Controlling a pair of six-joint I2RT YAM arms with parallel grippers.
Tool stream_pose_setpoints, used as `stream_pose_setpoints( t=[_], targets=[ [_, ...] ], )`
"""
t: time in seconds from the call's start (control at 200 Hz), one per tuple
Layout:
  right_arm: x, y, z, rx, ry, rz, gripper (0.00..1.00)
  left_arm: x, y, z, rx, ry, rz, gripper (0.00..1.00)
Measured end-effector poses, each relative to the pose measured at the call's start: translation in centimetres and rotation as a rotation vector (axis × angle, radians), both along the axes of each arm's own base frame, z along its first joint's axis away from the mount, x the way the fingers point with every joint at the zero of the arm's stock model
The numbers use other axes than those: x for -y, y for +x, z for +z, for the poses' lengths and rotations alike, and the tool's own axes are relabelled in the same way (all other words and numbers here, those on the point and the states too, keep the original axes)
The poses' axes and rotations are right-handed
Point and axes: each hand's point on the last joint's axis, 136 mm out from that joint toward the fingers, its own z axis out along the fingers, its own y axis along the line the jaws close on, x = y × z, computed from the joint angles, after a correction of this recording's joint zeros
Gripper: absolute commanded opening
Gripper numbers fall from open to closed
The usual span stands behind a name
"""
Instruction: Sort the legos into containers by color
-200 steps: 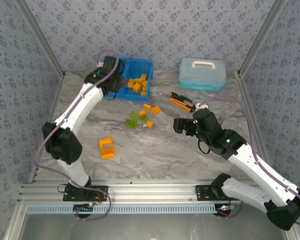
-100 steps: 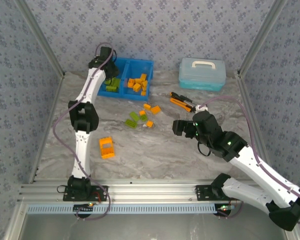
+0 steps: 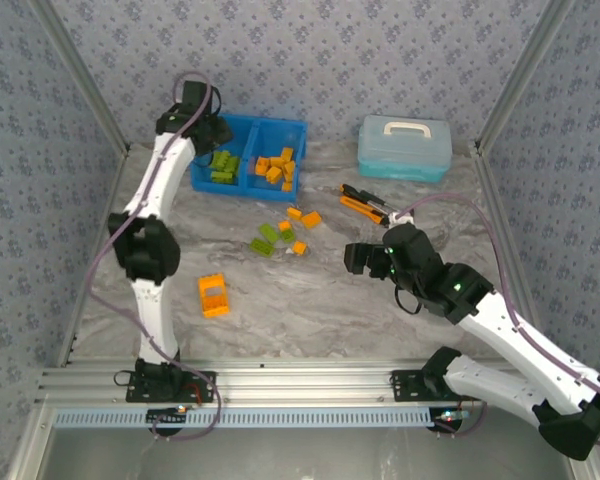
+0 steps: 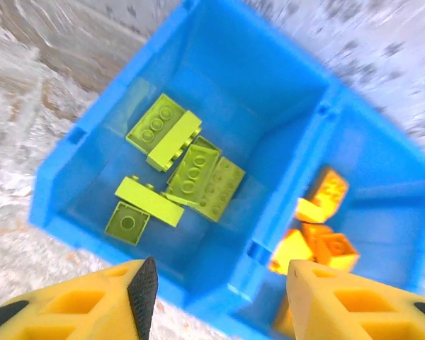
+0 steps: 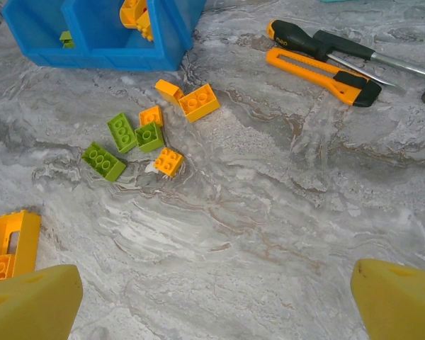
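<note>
1. Lying under everything, the surface (image 3: 310,300) is looking like smooth grey stone with wavy lines.
2. The blue bin (image 3: 280,128) is sitting at the far side. It is hard, shiny plastic with two square rooms side by side. The green legos (image 4: 184,166) are lying in the left room and the orange legos (image 4: 319,227) in the right room.
3. The left claw (image 4: 219,283) is hanging over the green room with its yellow fingers apart, holding nothing.
4. The right claw (image 5: 212,283) is waiting wide above the bare surface, also holding nothing.
5. The big orange block (image 3: 213,295) is lying alone near the left arm, well apart from the bin. It is looking boxy, with a hole in it.
6. The loose legos (image 5: 142,138) are sitting in a little bunch between the bin and the right claw, ahead of that claw and to its left. They are small, hard and bumpy on top. I am guessing the right claw is nearer. The long green brick (image 5: 104,161) is lying slanted, so the claw is likely needing a turn to pinch across it.
</note>
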Motion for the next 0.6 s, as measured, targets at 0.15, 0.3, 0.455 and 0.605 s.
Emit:
stream_pose_setpoints(
  t=[0.15, 0.3, 0.455, 0.605],
  targets=[
    [-0.2, 0.3, -0.3, -0.003, -0.008, -0.002, 1.00, 1.3, -7.5, 4.9, 0.100, -0.070, 0.007, 0.58],
    [-0.6, 0.8, -0.5, -0.003, -0.015, -0.002, 1.00, 5.2, -14.8, 2.1, 0.066, -0.151, -0.026, 0.60],
    [-1.0, 1.3, -1.1, -0.017, -0.039, 0.001, 1.00, 7.5, -19.8, -7.7, -0.137, -0.179, 0.024, 0.66],
    [-1.2, 1.4, -1.3, -0.025, -0.045, 0.002, 1.00, 7.7, -22.7, -14.5, -0.306, -0.172, 0.107, 0.74]
  ],
)
